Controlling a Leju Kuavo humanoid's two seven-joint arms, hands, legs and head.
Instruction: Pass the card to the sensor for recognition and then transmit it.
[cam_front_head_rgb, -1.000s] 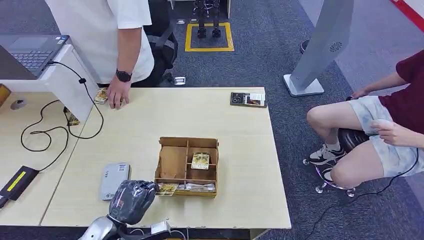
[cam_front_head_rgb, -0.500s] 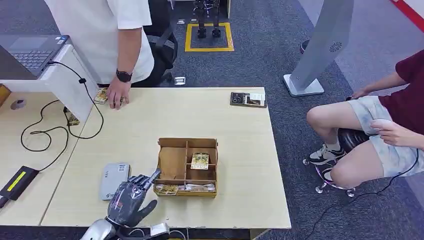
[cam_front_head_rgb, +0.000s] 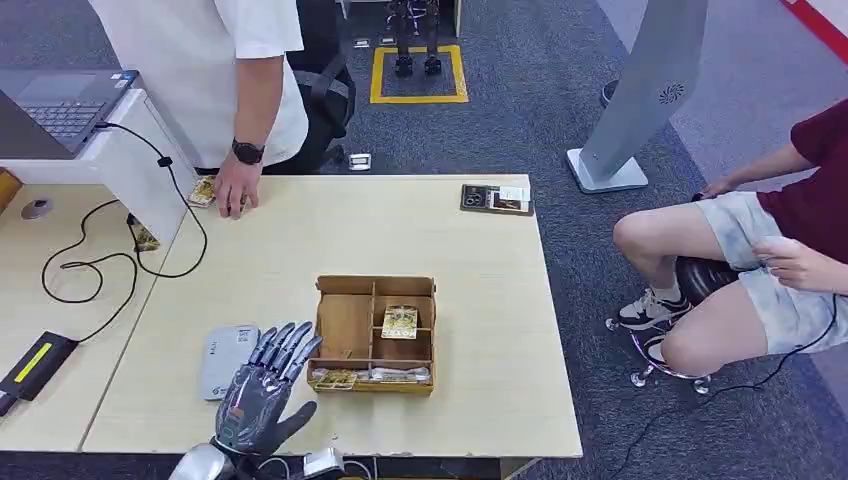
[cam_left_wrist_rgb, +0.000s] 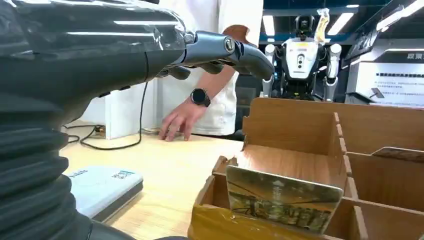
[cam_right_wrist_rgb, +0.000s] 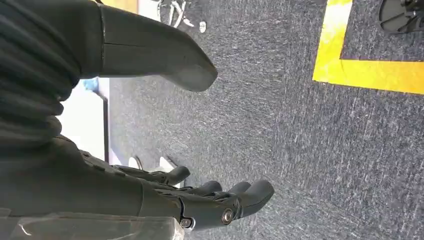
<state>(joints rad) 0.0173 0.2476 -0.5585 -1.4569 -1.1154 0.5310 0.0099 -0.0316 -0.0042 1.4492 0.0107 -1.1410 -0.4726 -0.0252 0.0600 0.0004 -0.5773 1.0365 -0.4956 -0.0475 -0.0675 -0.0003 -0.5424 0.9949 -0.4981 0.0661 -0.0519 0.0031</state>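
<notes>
A wooden divided box (cam_front_head_rgb: 348, 330) stands in the middle of the table. One card (cam_front_head_rgb: 334, 378) leans upright in its front slot, and a second card (cam_front_head_rgb: 400, 321) lies in a middle compartment. The grey-white sensor (cam_front_head_rgb: 228, 360) lies flat to the left of the box. My left hand (cam_front_head_rgb: 262, 395) hovers between the sensor and the box's front-left corner, fingers spread and holding nothing. In the left wrist view its fingers (cam_left_wrist_rgb: 220, 50) reach out above the front card (cam_left_wrist_rgb: 282, 197) without touching it. My right hand (cam_right_wrist_rgb: 150, 195) hangs over the carpet, empty with fingers apart.
A person in a white shirt stands at the far side, a hand (cam_front_head_rgb: 235, 190) resting on cards at the table's far-left corner. A dark card holder (cam_front_head_rgb: 496, 198) lies at the far right edge. Cables and a laptop (cam_front_head_rgb: 60, 100) occupy the left desk. A seated person (cam_front_head_rgb: 760, 250) is at the right.
My left hand has uncurled from a closed fist beside the box's front-left corner to straight, spread fingers. The front card, held at its fingertips before, has been let go into the box's front slot; the other cards, box and sensor have stayed about in place.
</notes>
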